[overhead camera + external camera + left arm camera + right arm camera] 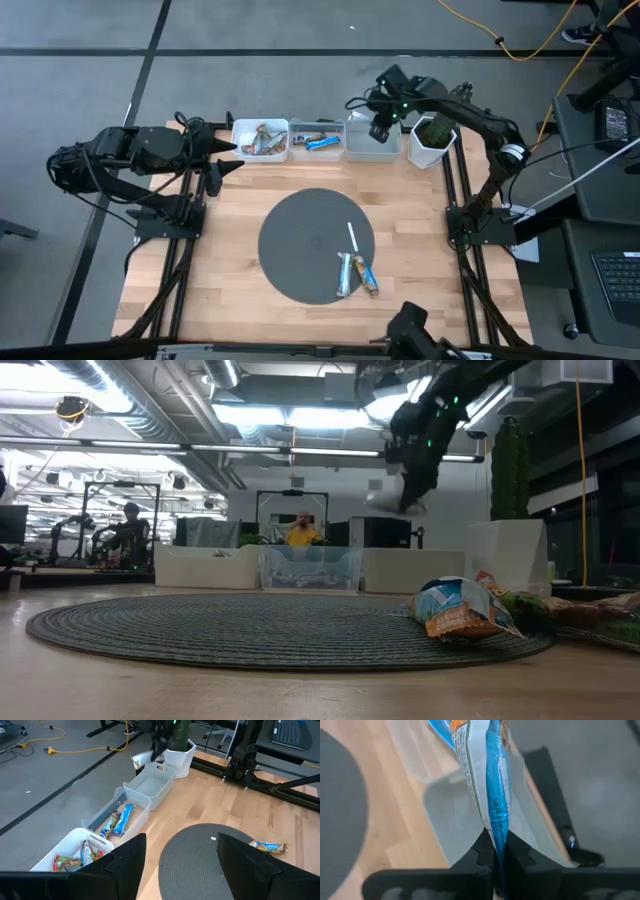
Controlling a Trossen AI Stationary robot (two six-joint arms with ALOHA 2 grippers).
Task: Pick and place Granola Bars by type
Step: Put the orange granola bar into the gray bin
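Observation:
My right gripper [380,128] hangs above the right-hand white bin [372,142] at the table's far edge, shut on a granola bar [487,775] in a silver-white wrapper with a blue edge. Two more bars [345,274] [368,281] lie flat on the round dark mat [300,235]. Red-brown bars fill the left bin [260,140], and blue ones lie in the middle bin [317,140]. My left gripper [180,855] waits open near the table's far left corner, by the left bin. My right gripper pinches the bar between its two fingers at the blue seam of the wrapper's near end [496,827]. The bar shows edge-on and runs straight out from the fingers. It is lifted clear above the right bin [150,787], whose floor is bare.
A thin white strip [352,237] lies on the mat beside the two bars. A white pot with a green plant [431,140] stands right of the bins, close to my right arm. Bare wood surrounds the mat. People sit in the room beyond the table.

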